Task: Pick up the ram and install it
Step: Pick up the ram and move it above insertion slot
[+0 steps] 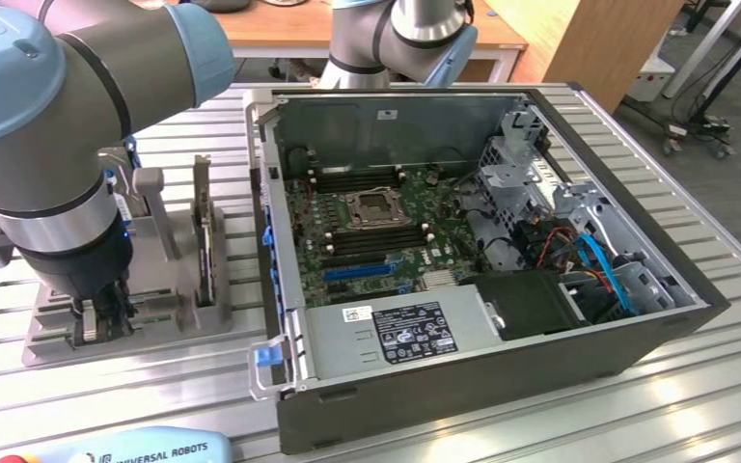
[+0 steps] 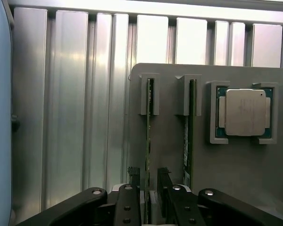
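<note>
Two ram sticks stand on edge in slots of a grey holder plate [image 2: 236,165]. The ram [image 2: 148,136] nearer the plate's edge runs straight down between my gripper's [image 2: 148,181] black fingers [image 2: 134,178], one on each side with a narrow gap to the stick. The gripper is open and straddles this stick. The second ram [image 2: 189,127] stands one slot over, untouched. In the exterior view my gripper [image 1: 100,323] is lowered into the holder [image 1: 151,323] at the exterior view's left, beside the open computer case [image 1: 287,386].
A square silver processor [image 2: 245,112] lies in its recess on the plate beyond the second stick. An upright flat part [image 1: 204,236] stands in the holder. The motherboard [image 1: 370,217] lies open in the case, with cables and a power supply [image 1: 397,333]. A pendant [image 1: 126,449] lies at the front edge.
</note>
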Controlling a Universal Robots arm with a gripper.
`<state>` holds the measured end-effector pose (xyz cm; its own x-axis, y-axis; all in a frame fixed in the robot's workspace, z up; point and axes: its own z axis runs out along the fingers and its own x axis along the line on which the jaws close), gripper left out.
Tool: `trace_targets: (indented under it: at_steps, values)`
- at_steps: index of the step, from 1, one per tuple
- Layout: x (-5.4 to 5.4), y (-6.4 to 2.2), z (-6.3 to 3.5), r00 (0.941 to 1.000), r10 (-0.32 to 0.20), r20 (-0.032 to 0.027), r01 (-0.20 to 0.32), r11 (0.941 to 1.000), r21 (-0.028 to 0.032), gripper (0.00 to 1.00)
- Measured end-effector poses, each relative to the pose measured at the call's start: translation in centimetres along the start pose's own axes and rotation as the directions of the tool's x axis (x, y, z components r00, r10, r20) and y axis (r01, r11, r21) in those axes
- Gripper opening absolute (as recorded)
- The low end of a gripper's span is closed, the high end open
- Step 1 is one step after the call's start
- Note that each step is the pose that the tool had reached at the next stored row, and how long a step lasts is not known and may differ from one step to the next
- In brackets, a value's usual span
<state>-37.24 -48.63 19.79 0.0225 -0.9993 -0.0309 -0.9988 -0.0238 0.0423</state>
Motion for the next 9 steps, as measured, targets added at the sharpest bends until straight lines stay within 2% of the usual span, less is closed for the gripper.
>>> trace_targets:
  at_steps: [9]
  values:
    - [0.01,-0.11,-0.01,1.0000,0.000,0.0000,0.000,1.0000,0.0001,0.29]
